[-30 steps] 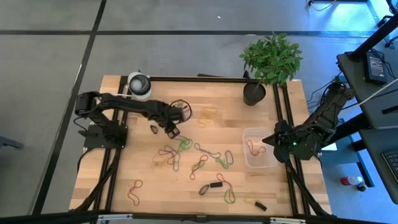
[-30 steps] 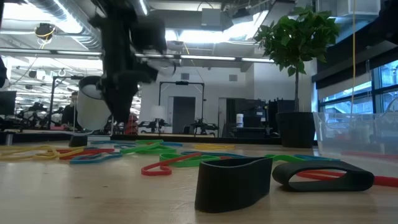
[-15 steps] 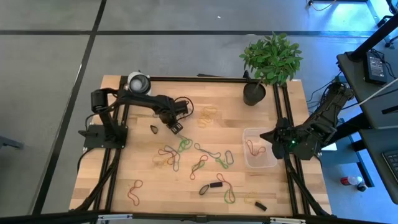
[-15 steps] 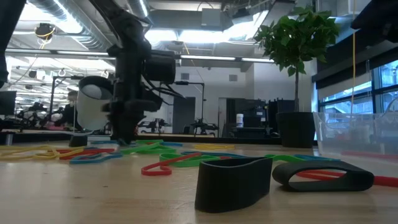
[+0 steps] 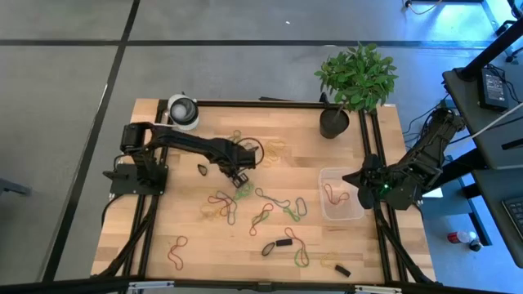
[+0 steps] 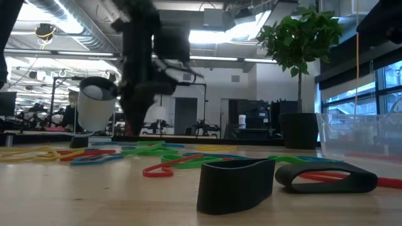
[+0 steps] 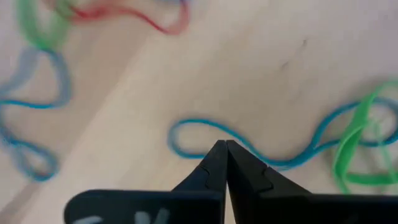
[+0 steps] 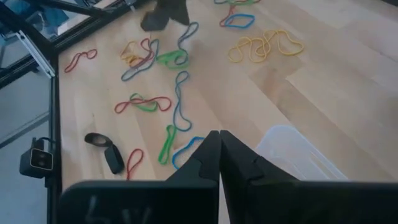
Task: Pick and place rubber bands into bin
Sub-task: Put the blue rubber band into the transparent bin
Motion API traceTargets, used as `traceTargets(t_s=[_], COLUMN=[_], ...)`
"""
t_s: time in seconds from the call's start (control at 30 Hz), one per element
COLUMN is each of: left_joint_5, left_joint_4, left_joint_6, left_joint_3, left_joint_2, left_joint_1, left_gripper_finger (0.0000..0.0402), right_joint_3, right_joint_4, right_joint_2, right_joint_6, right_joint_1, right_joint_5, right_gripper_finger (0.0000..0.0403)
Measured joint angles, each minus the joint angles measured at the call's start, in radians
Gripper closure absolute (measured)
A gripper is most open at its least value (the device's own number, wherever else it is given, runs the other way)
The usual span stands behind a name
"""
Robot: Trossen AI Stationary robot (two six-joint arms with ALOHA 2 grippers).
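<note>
We see the left gripper (image 5: 239, 175) low over the middle of the pale wooden bench (image 5: 188, 261), fingers (image 7: 211, 167) pressed together, tips meeting right at a thin blue rubber band (image 7: 249, 149) lying flat on the wood — we cannot tell whether the band is actually pinched between them. A green elastic loop (image 7: 354, 146) lies just beside the blue one, crossing its far end, and a thin red loop (image 7: 134, 15) lies further off. The rest of the coloured rubber bands (image 5: 245, 204) are scattered loose across the bench centre, with a yellow tangle (image 5: 274, 151) near the far side and a red one (image 5: 176, 249) near the front left. The small clear plastic bin (image 5: 339, 194) sits at the right side of the bench with a red band inside it — the right gripper (image 8: 219, 155) hangs next to it at that edge, fingers shut on nothing. A black plant pot (image 5: 333, 122) stands at the far right corner, a white-and-grey roll (image 5: 183, 110) at the far left.
</note>
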State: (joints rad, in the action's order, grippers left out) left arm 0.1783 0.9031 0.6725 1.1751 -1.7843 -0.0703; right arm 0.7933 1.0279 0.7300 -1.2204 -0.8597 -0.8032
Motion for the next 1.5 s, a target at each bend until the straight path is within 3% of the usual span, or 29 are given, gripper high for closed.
traceTargets(t_s=[0.2,0.37,0.53,0.7,0.93,1.07,1.2,1.4,1.5], left_joint_5=[0.081,0.127,0.034,0.016,0.016,-0.001,0.009,0.023,0.034], left_joint_4=[0.074,0.104,0.127,0.115,-0.023,-0.119,-0.195,-0.223,-0.222], left_joint_6=[0.030,0.001,0.088,0.128,0.121,0.059,0.025,-0.029,-0.032], left_joint_3=[0.168,0.195,0.141,0.044,-0.082,-0.140,-0.176,-0.188,-0.189], left_joint_2=[0.003,0.004,0.005,0.005,0.005,0.005,0.007,0.008,0.011], left_joint_1=[0.074,0.094,0.053,-0.003,-0.074,-0.099,-0.105,-0.084,-0.069], left_gripper_finger=[0.0400,0.0400,0.0395,0.0359,0.0290,0.0276,0.0294,0.0389,0.0398], right_joint_3=[0.000,0.000,0.000,0.000,0.000,0.000,0.000,0.000,0.000], right_joint_4=[0.042,0.055,0.029,-0.004,-0.060,-0.091,-0.098,-0.098,-0.097], right_joint_2=[0.001,0.001,0.001,0.001,0.003,0.003,0.003,0.003,0.003], right_joint_6=[0.002,0.002,-0.006,-0.006,-0.007,-0.008,-0.010,-0.029,-0.028], right_joint_1=[0.000,0.000,0.000,0.000,0.000,0.000,0.000,0.000,0.000], right_joint_5=[0.039,0.066,0.072,0.072,0.072,0.071,0.071,0.037,0.034], right_gripper_finger=[0.0396,0.0396,0.0396,0.0396,0.0396,0.0396,0.0396,0.0396,0.0396])
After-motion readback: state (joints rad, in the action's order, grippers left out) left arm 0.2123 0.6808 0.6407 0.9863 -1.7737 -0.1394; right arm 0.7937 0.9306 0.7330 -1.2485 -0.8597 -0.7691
